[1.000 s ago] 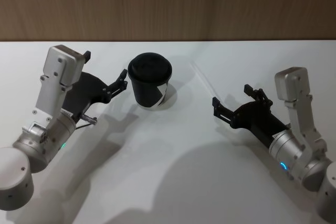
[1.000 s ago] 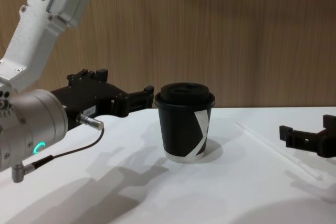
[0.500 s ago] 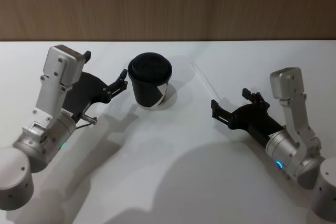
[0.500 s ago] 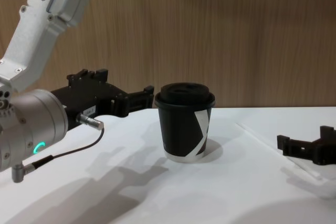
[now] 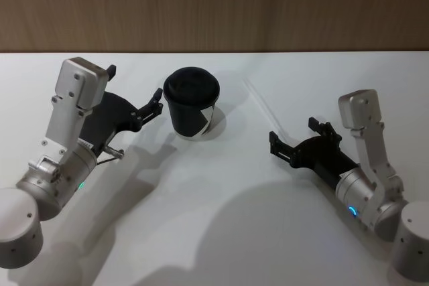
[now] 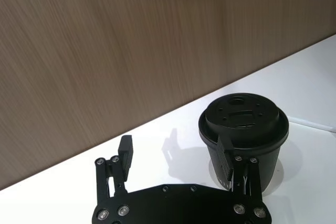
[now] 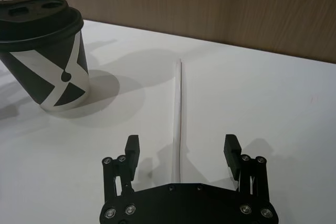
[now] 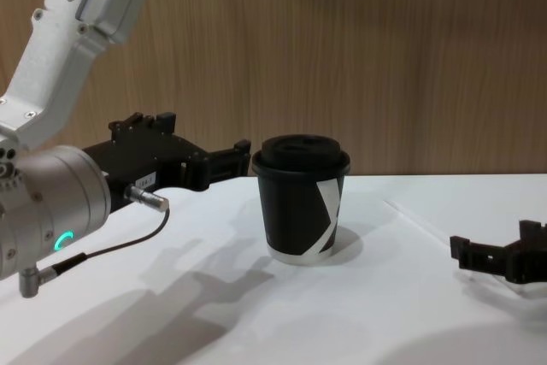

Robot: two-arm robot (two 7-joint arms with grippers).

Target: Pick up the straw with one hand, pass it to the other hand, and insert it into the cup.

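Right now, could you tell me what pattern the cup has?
The cup is black with a white angular mark, clearest in the right wrist view.

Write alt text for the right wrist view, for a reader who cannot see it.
The open right gripper hovers over a white straw lying flat on the white table, with the straw's near end between its fingers. A black lidded cup stands upright, apart from the straw.
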